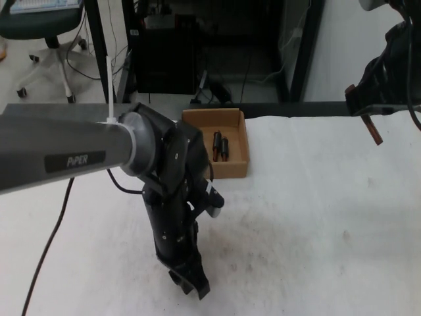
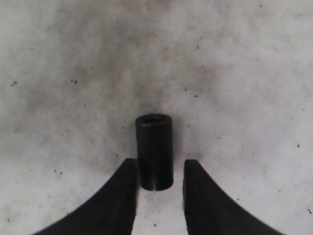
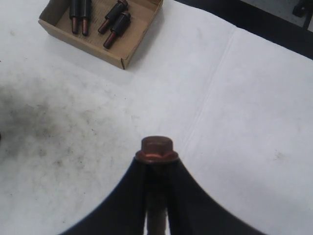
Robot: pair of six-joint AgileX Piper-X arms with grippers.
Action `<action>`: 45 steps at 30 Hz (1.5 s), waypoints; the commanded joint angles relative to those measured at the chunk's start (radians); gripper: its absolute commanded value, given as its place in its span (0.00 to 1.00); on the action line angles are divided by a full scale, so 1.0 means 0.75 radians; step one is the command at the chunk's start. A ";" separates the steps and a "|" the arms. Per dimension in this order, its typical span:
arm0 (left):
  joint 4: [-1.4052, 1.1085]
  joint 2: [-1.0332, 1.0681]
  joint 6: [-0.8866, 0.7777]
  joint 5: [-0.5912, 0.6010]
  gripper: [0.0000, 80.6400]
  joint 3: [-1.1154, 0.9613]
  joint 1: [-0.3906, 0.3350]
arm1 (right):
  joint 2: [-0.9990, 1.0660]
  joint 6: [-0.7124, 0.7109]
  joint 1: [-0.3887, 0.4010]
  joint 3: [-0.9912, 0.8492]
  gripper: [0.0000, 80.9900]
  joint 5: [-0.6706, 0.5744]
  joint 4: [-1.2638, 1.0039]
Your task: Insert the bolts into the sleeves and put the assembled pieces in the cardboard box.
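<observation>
A black sleeve (image 2: pixel 155 152) rests on the white cloth, its hollow end pointing away from my left gripper (image 2: pixel 160 164). That gripper is open, low over the cloth, with a finger on each side of the sleeve's near end and a small gap on one side. In the high view the left gripper (image 1: pixel 191 280) is near the front edge. My right gripper (image 3: pixel 156 164) is shut on a copper bolt (image 3: pixel 156 149), whose flanged head sticks out past the fingertips. It hangs high at the far right (image 1: pixel 368 115). The cardboard box (image 1: pixel 230 172) holds several assembled pieces (image 1: pixel 220 146).
The white cloth (image 1: pixel 316 217) covers the bench and has dark smudges in the middle. In the right wrist view the box (image 3: pixel 83 44) is far off with the pieces (image 3: pixel 113 19) inside. A black cable (image 1: pixel 52 237) trails on the left. A dark rack stands behind the bench.
</observation>
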 commanded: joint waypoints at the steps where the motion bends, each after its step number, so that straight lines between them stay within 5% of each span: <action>1: -0.023 0.002 0.006 -0.005 0.37 -0.011 -0.024 | -0.021 0.000 0.002 -0.009 0.01 -0.011 -0.008; 13: 0.002 0.055 0.021 -0.112 0.35 -0.011 -0.049 | -0.021 -0.006 0.002 -0.009 0.01 -0.011 -0.008; 18: -0.007 0.055 0.019 -0.115 0.00 -0.038 -0.049 | -0.021 -0.007 0.002 -0.009 0.01 -0.011 -0.008; 26: -0.164 -0.062 -0.243 -0.056 0.00 -0.153 -0.039 | -0.021 0.029 -0.002 -0.009 0.01 -0.011 -0.048; 30: -0.346 -0.251 -0.359 -0.003 0.00 -0.111 -0.024 | -0.021 0.166 -0.002 -0.009 0.01 -0.199 -0.201; 36: -0.807 -0.632 -0.509 0.223 0.00 0.153 0.036 | -0.021 0.450 -0.002 -0.009 0.01 -0.571 -0.624; 45: -1.357 -1.019 -0.667 0.962 0.00 0.520 0.210 | -0.021 0.775 0.038 -0.009 0.01 -1.128 -1.222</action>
